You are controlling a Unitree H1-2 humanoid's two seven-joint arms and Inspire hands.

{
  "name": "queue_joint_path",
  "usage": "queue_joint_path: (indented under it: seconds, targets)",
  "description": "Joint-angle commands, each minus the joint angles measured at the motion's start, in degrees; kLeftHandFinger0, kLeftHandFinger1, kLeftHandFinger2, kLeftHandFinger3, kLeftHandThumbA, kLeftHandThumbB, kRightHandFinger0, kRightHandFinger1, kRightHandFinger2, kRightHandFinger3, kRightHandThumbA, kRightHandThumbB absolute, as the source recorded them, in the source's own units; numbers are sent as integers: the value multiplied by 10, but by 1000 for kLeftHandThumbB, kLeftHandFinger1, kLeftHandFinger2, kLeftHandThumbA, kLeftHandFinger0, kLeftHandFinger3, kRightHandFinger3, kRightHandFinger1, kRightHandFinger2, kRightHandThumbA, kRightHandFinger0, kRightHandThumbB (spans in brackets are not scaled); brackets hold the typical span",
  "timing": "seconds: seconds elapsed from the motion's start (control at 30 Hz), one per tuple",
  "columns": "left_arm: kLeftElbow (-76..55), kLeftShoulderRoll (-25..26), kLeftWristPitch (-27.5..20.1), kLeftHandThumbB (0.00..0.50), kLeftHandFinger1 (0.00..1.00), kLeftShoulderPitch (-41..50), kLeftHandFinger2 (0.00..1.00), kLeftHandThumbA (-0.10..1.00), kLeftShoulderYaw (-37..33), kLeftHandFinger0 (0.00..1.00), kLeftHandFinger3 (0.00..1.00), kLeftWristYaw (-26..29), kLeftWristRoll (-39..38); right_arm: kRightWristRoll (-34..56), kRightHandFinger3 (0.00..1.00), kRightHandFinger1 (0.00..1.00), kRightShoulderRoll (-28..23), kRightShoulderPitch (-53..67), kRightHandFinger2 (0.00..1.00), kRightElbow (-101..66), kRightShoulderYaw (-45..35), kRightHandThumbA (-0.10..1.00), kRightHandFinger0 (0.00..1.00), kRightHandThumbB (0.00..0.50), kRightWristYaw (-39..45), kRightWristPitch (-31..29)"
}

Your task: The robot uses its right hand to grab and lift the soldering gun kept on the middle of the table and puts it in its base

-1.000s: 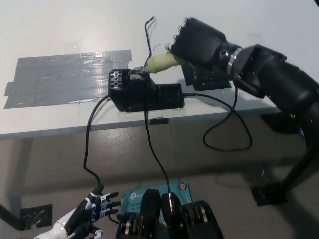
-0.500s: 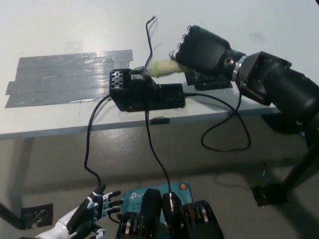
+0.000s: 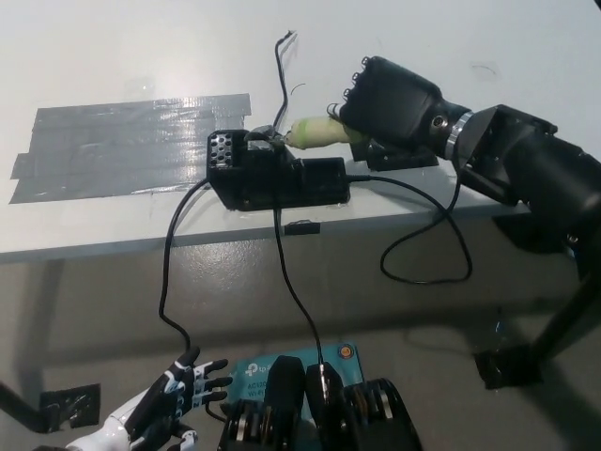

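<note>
Since a second ago our right hand has dropped and turned lower over the tabletop, bringing the soldering gun down so its tip now meets the top of the black base. Our black fingers are wrapped shut around the gun's pale yellow-green handle, which lies nearly level, pointing toward the base. Our white left hand rests low beside the body, fingers spread and empty.
</note>
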Motion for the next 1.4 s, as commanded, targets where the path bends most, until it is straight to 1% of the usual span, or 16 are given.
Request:
queue_joint_path:
  seconds: [0.0,0.03,0.1,0.3,0.33,0.37,0.5,0.6,0.67,0.77,1.0,1.13,1.23,1.3,1.33,1.37]
  targets:
    - [-16,18,7,310,1000,-9,1000,1000,-4,1000,1000,9,-15,2,502,0,-15,-27,0,3,-6,7,0,293,13,-7]
    - [-16,19,7,310,1000,-9,1000,1000,-4,1000,1000,9,-16,2,500,0,-15,-27,0,2,-7,6,0,297,13,-7]
    - [-19,16,7,301,1000,-9,1000,1000,-5,1000,1000,10,-11,1,449,0,-13,-31,0,-3,-6,76,0,222,13,-6]
    - [-21,12,7,284,1000,-15,1000,1000,-16,1000,1000,12,-9,3,629,0,-7,-35,46,-1,-6,142,0,214,14,-9]
    - [-22,11,7,287,1000,-16,1000,1000,-17,1000,1000,12,-10,-7,568,0,-5,-39,25,4,0,152,0,242,-7,-11]
    - [-22,11,7,295,1000,-18,1000,1000,-19,1000,1000,12,-12,-14,518,0,-3,-42,7,10,5,165,0,230,-17,-12]
    - [-24,11,7,296,1000,-21,1000,1000,-22,1000,1000,13,-10,-16,482,0,6,-47,0,23,13,141,0,288,-25,-13]
    - [-29,13,7,292,1000,-22,1000,1000,-23,1000,1000,8,-10,-22,436,0,11,-51,1,23,21,129,0,282,-14,-8]
    - [-37,16,7,288,1000,-21,1000,1000,-27,1000,1000,11,-10,-36,383,0,14,-57,27,26,34,188,0,222,-4,-1]
    - [-40,15,7,268,1000,-22,1000,1000,-28,1000,1000,12,-12,-32,284,0,20,-59,25,32,38,182,0,250,-8,3]
    - [-43,13,7,292,1000,-24,1000,1000,-32,1000,1000,10,-10,-42,291,0,32,-65,0,61,54,52,0,283,-37,7]
    - [-45,11,7,289,1000,-25,1000,1000,-35,1000,1000,10,-8,-57,351,0,41,-67,14,73,71,43,0,281,-36,25]
    - [-48,8,7,304,1000,-24,1000,1000,-40,1000,1000,11,-7,-21,347,0,52,-64,35,90,57,-56,0,273,-24,8]
    - [-49,7,7,310,1000,-25,1000,1000,-42,1000,1000,13,-6,-22,351,0,62,-67,27,108,60,-70,0,226,-31,13]
    - [-49,7,7,313,1000,-25,1000,1000,-43,1000,1000,14,-5,-20,315,0,65,-68,61,110,59,-44,0,188,-29,12]
    - [-51,7,7,308,1000,-24,1000,1000,-44,1000,1000,15,-5,-20,288,0,70,-68,120,112,59,8,0,188,-26,15]
